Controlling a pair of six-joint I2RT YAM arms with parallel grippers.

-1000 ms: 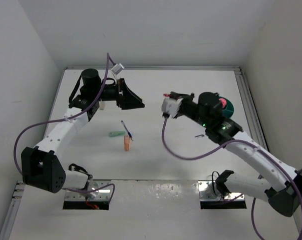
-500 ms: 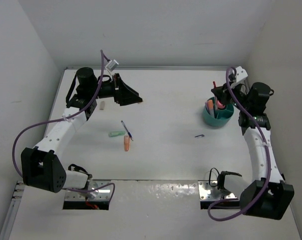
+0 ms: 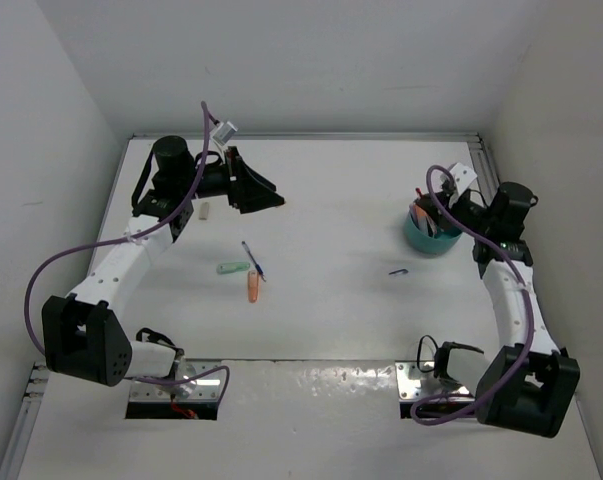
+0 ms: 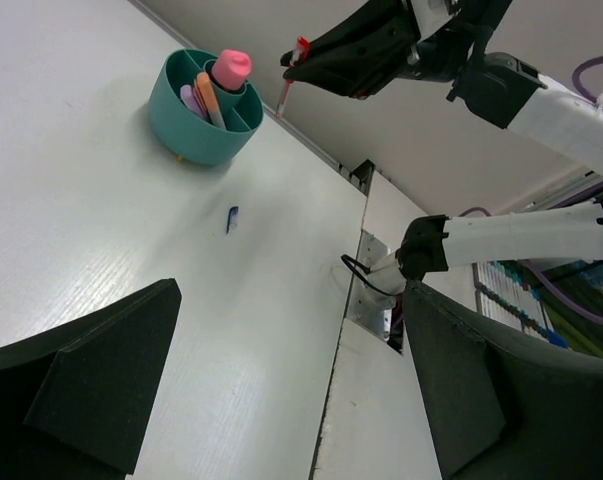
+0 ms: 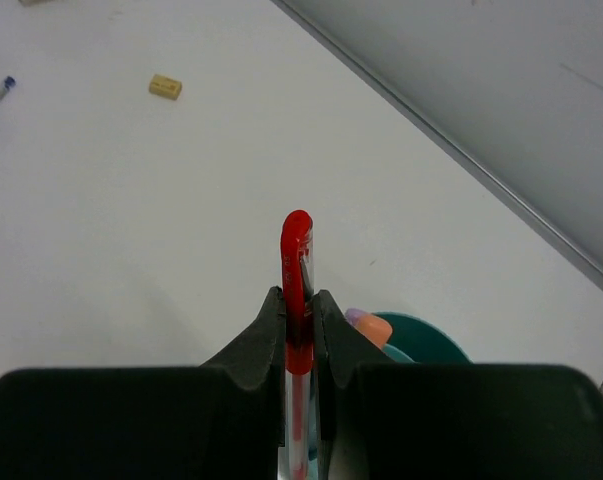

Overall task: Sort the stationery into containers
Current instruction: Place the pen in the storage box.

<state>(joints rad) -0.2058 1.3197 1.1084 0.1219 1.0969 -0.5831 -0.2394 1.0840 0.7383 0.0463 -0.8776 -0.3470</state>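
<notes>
white table [image 3: 331, 200]; right gripper [image 5: 299, 298] pinches a red pen [image 5: 297, 250] near the teal cup [image 3: 428, 243], clearest from its wrist; left gripper [image 3: 264, 193] gapes empty, far left.

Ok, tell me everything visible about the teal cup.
The teal cup is a small round tub that looks like smooth plastic, with low straight walls and inner dividers forming compartments. It stands upright on the white table, toward the right edge. Inside it are a pink-capped marker, a lilac highlighter and an orange item, all sticking up above the rim. The right gripper, shut on a red pen, hangs close by without touching the cup.
</notes>
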